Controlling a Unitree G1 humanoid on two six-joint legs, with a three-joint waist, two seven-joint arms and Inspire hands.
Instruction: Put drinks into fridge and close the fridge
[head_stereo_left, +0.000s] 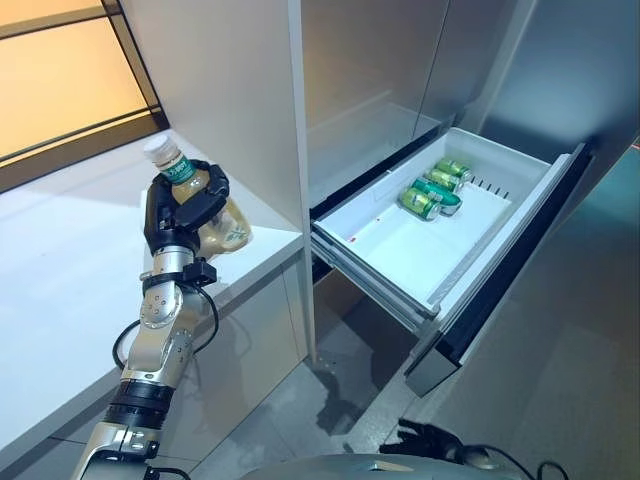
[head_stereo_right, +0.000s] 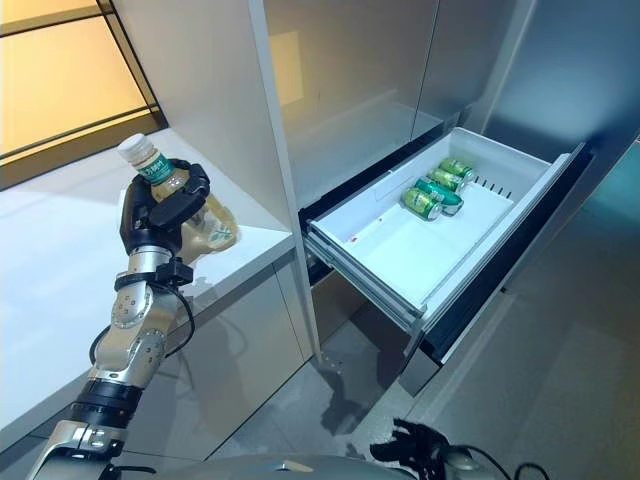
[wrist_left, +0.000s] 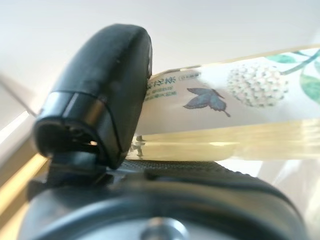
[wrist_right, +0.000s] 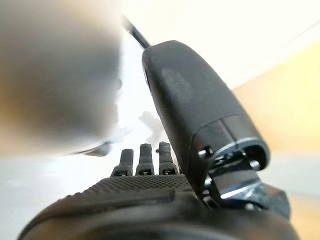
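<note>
Left hand (head_stereo_left: 187, 208) is wrapped round a bottle (head_stereo_left: 215, 225) of pale yellow drink, fingers and thumb curled tight on its body, held tilted above the white counter (head_stereo_left: 60, 270) near the counter's right-hand edge. The bottle's white cap (head_stereo_left: 158, 148) and green neck band poke out above the hand, leaning away to the left. The left wrist view shows the thumb (wrist_left: 105, 95) pressed against the bottle's label, which has a butterfly and flower print, with clear yellowish liquid below it. Fridge drawer (head_stereo_left: 372, 255) is pulled out wide, well to the right of the bottle, below the grey upper fridge door (head_stereo_left: 375, 70). The drawer's white tub holds four green cans (head_stereo_left: 436, 187) lying on their sides close together near the back right corner; the rest of the tub floor is bare. A tall white panel (head_stereo_left: 225, 90) stands between the counter and the fridge. Right hand (wrist_right: 150, 165) shows at the bottom of both eye views and in its own wrist view, thumb sticking up large and short fingers in a row beside it, apart and seemingly gripping nothing; a blurred pale shape sits beside it, cannot tell what it is. Floor (head_stereo_left: 560, 380) under the drawer is grey.
</note>
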